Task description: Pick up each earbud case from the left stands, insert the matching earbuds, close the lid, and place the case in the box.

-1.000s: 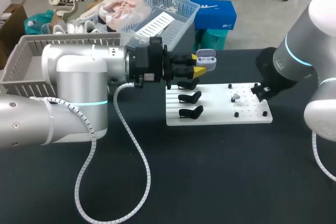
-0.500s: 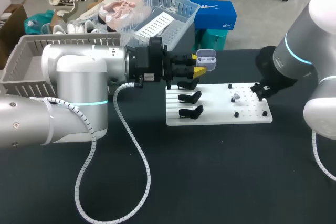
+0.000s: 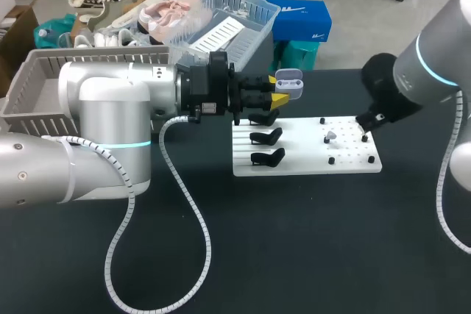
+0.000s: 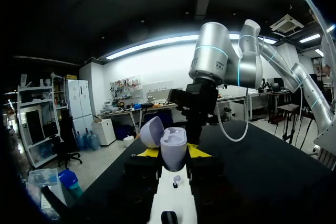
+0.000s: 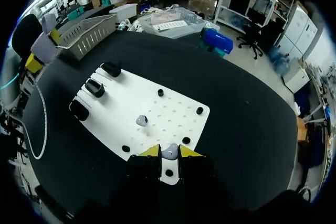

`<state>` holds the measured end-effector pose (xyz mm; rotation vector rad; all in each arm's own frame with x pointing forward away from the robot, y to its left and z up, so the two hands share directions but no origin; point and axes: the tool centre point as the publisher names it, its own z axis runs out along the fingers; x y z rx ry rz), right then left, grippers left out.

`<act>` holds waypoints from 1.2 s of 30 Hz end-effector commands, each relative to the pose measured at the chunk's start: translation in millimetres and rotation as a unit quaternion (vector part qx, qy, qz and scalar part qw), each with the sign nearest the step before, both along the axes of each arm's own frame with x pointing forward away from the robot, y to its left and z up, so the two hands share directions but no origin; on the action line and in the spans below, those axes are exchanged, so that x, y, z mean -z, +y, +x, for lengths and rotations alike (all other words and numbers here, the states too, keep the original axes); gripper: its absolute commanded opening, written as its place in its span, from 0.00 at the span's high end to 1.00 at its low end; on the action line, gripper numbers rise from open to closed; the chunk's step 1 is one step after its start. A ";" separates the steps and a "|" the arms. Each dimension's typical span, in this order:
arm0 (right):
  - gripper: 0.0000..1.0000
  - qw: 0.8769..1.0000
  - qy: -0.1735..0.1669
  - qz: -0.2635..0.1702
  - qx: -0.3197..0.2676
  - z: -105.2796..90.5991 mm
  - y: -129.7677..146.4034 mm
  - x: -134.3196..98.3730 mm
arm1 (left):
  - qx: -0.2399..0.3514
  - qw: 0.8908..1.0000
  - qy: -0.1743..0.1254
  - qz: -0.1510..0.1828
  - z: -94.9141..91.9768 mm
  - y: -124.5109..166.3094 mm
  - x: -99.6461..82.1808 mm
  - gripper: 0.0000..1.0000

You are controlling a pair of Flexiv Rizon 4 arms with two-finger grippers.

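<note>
Right gripper (image 5: 169, 153) has its yellow tips drawn close on a small pale earbud (image 5: 169, 154), pinched from both sides just above the near edge of the white board (image 5: 131, 103). The bud looks smooth, rounded and glossy, a slippery thing to judge by its surface.

Ahead of the fingers the board is flat matte plastic, dotted with holes and a few short black pegs (image 5: 186, 140). A second earbud (image 5: 142, 120) sits at one of the pegs, well clear of the tips. Farther along stand three black stands (image 5: 94, 87) in a row, all bare.

Beyond them, in the head view's upper middle, the left gripper (image 3: 278, 90) grips the earbud case (image 3: 289, 82) between its yellow tips. It is held upright off the board's far left corner. The case is a pale lilac pebble with soft corners. Its lid (image 4: 151, 132) is swung back to one side, and its hollowed top faces up.

So the case lies up and to the left of the right gripper in that frame, across the board. The right arm alone carries a bud, and I judge it must cross over and come down into the open top. A grey slatted basket (image 3: 44, 71) sits farthest, at the upper left.
</note>
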<state>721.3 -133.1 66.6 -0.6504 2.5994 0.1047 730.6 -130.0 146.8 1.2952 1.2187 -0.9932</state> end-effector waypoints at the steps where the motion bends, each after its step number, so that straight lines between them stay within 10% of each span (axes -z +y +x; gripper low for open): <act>1: 1.00 1.000 -0.012 0.002 0.003 -9.4 -3.6 -3.4 | 0.000 1.000 0.000 -0.001 0.8 -0.2 0.6 1.00; 16: 1.00 1.000 -0.012 0.002 0.003 -9.4 -3.6 -3.4 | 0.000 1.000 0.000 -0.001 0.8 -0.2 0.6 1.00; 21: 1.00 0.994 -0.007 0.049 0.100 -12.8 -4.1 -0.8 | 0.000 1.000 0.000 -0.001 0.8 -0.2 0.6 1.00; 36: 1.00 0.924 0.028 0.103 0.368 -63.0 4.3 -39.1 | 0.000 1.000 0.000 -0.001 0.8 -0.2 0.6 1.00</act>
